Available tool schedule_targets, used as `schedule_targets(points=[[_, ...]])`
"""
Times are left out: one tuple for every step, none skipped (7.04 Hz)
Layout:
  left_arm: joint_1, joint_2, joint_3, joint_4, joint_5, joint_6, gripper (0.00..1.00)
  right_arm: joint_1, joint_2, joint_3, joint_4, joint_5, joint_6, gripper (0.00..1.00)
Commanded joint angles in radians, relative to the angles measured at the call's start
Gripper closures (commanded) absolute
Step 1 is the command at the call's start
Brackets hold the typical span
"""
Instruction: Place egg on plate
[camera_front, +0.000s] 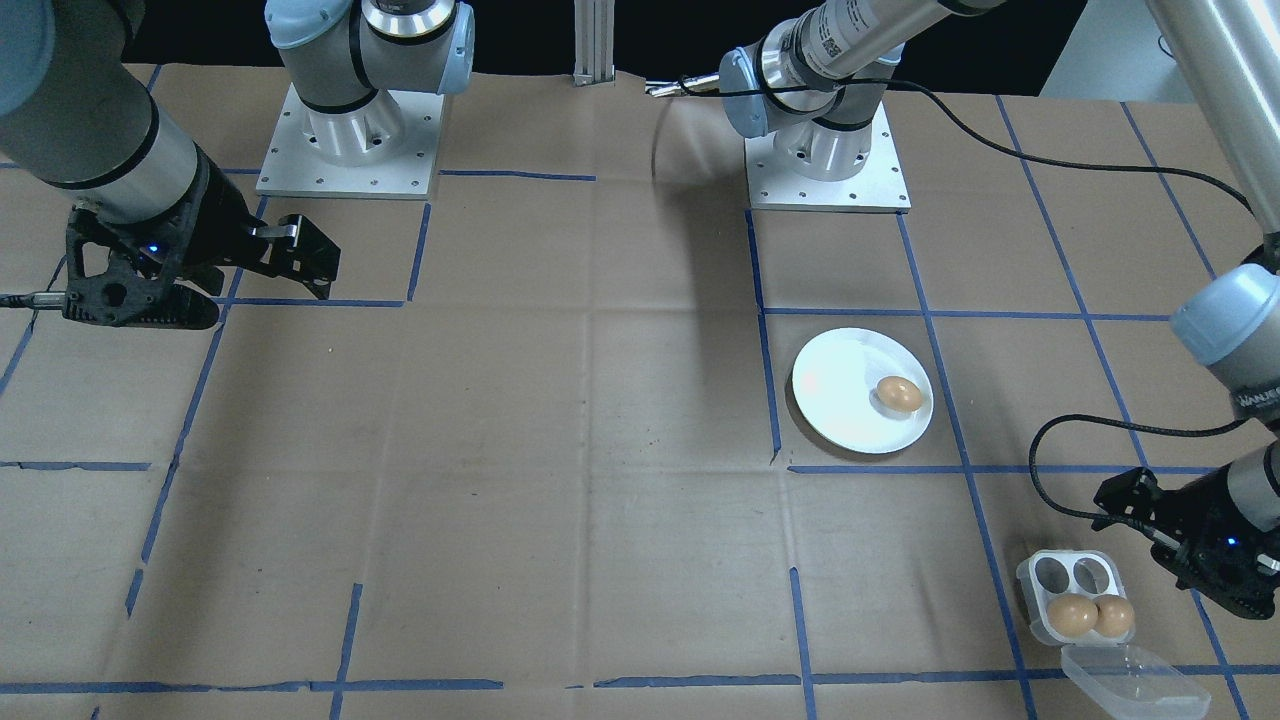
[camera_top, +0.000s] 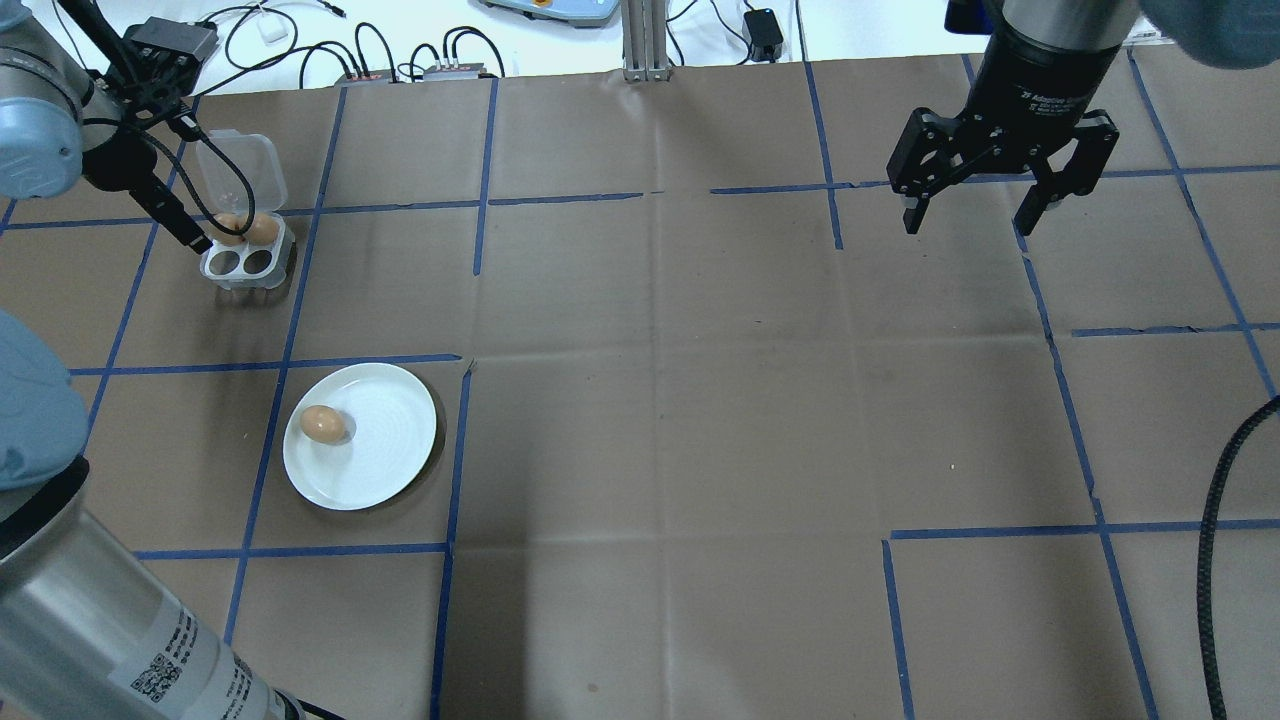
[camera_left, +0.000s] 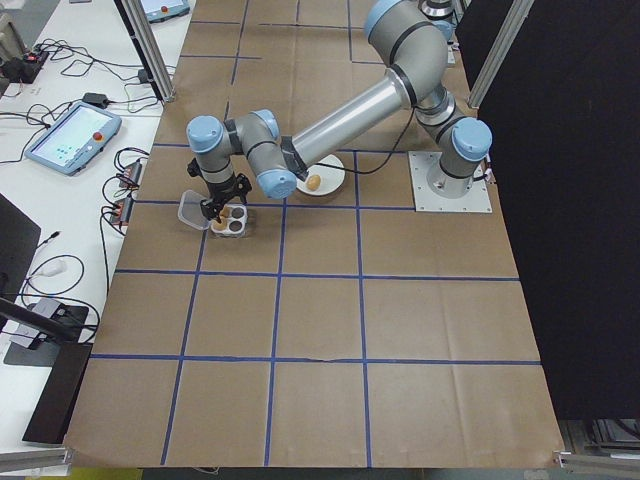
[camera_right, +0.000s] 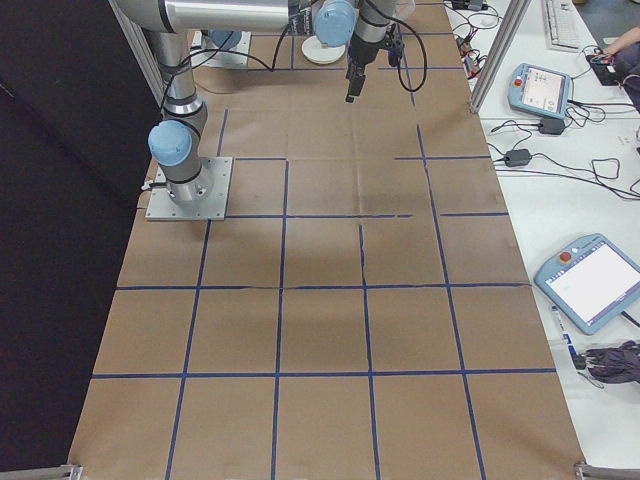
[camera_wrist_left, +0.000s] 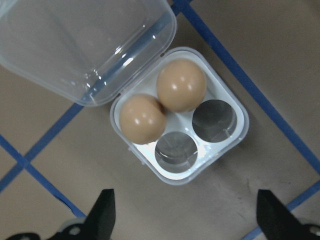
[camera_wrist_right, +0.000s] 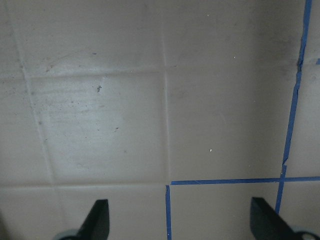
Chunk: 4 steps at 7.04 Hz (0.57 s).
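On the tabletop (camera_top: 700, 400), we see one brown egg (camera_top: 323, 424) resting on the white plate (camera_top: 390, 440). Our left end effector (camera_wrist_left: 182, 220) hovers spread wide above the egg tray (camera_wrist_left: 220, 155), which holds two eggs beside two bare cups. Our right end effector (camera_top: 1005, 200) hangs wide and unladen, well apart.

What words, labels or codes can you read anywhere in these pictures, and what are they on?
QR code labels, not decodable, with print too small to read: left arm near its base, in the overhead and front views.
White lettering on the right gripper wrist: too blurred to read.
White lettering on the left arm's wrist, front view: cut off and blurred.
Handheld screens on the side bench: too small to read.
Egg tray, plate: no text.
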Motion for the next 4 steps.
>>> schedule_targets(points=[[-0.014, -0.061, 0.061, -0.001, -0.001, 0.220, 0.00, 0.000, 0.001, 0.000, 0.000, -0.001, 0.000, 0.00], [-0.017, -0.070, 0.062, 0.012, -0.001, 0.319, 0.01, 0.000, -0.001, 0.000, 0.000, -0.001, 0.000, 0.00], [-0.016, -0.090, 0.064, 0.046, -0.007, 0.334, 0.01, 0.000, -0.001, 0.000, 0.000, 0.001, 0.000, 0.00], [-0.017, -0.102, 0.079, 0.051, -0.009, 0.340, 0.06, 0.000, 0.001, 0.000, 0.000, 0.001, 0.000, 0.00]])
